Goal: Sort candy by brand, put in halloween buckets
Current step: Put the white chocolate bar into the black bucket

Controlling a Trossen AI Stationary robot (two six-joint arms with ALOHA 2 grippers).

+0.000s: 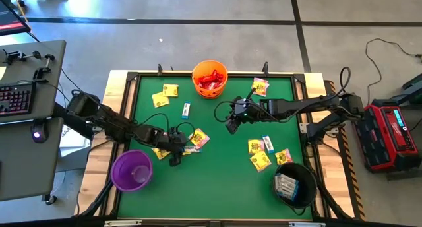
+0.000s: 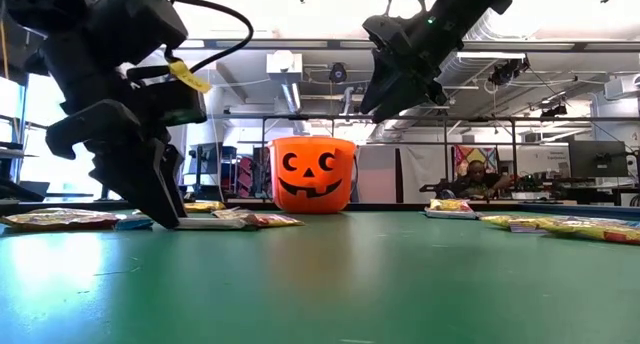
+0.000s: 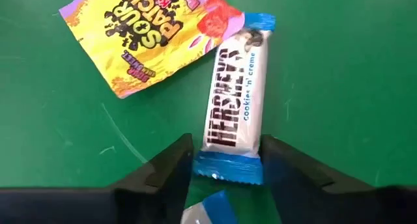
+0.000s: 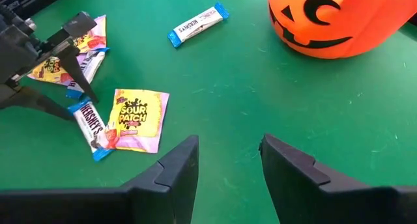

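Left gripper [image 1: 175, 160] low on the table [image 1: 217, 181] near its left edge, beside the purple bucket [image 1: 131, 171]; fingers [image 3: 171, 167] stand either side of one end of a white-blue Hershey's bar [image 3: 232, 107], gap slightly wider than the wrapper, grip not certain. Yellow Sour Patch packet [image 3: 144, 36] lies just beside the bar. Right gripper [image 1: 231, 126] hangs above table centre, jaws moderately apart, empty. Orange bucket [image 1: 210, 78] at far edge holds red candy; black bucket [image 1: 295, 185] near right corner
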